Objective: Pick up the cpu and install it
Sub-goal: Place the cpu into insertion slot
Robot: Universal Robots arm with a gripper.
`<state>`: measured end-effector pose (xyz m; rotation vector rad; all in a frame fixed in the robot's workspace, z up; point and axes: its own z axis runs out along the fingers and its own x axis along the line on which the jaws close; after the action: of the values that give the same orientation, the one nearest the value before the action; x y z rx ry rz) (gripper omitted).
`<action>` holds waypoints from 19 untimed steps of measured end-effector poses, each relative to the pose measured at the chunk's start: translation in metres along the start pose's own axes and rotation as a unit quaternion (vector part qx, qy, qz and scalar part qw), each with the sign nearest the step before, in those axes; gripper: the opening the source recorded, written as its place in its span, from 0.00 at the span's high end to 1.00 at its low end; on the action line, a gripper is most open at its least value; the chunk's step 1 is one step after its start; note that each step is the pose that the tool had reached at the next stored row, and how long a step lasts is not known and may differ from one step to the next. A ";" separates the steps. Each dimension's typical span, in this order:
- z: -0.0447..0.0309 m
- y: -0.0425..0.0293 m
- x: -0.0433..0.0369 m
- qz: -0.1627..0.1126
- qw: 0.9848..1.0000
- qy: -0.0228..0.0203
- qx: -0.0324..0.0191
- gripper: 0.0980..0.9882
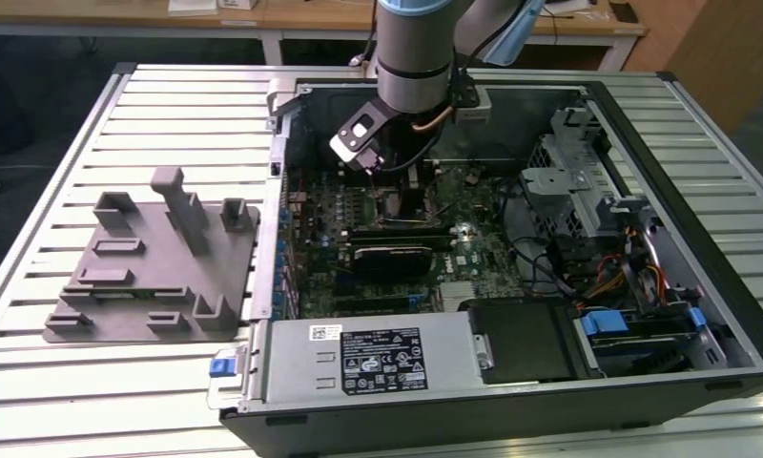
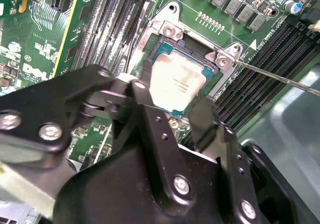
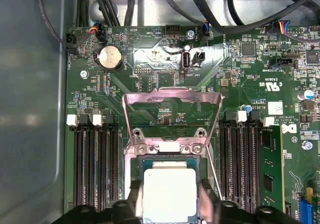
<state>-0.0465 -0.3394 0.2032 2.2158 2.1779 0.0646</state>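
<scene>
Cpu (image 3: pixel 169 198), a small flat square chip with a silvery metal top, sits low in the black-framed socket (image 3: pixel 141 163) of the green motherboard (image 3: pixel 150 58); the black two-fingered tool (image 2: pixel 171 99) is still wide open around its opposite edges, just starting to close; the silvery load frame (image 3: pixel 172 96) stands hinged open, clearing access.

A black and white sticker (image 1: pixel 384 361) with print sits on the metal box (image 1: pixel 293 355). Tiny white letters (image 3: pixel 270 85) dot the green board (image 3: pixel 165 58).
</scene>
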 end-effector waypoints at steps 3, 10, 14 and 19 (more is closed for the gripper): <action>0.0000 0.0000 0.0000 0.000 1.000 0.000 0.000 0.60; 0.0000 0.0000 0.0000 0.000 1.000 0.000 0.000 0.87; 0.0000 0.0000 0.0000 0.000 1.000 0.000 0.000 0.99; -0.0001 -0.0001 -0.0006 0.000 1.000 0.000 0.000 0.99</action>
<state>-0.0466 -0.3400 0.2033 2.2158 2.1784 0.0649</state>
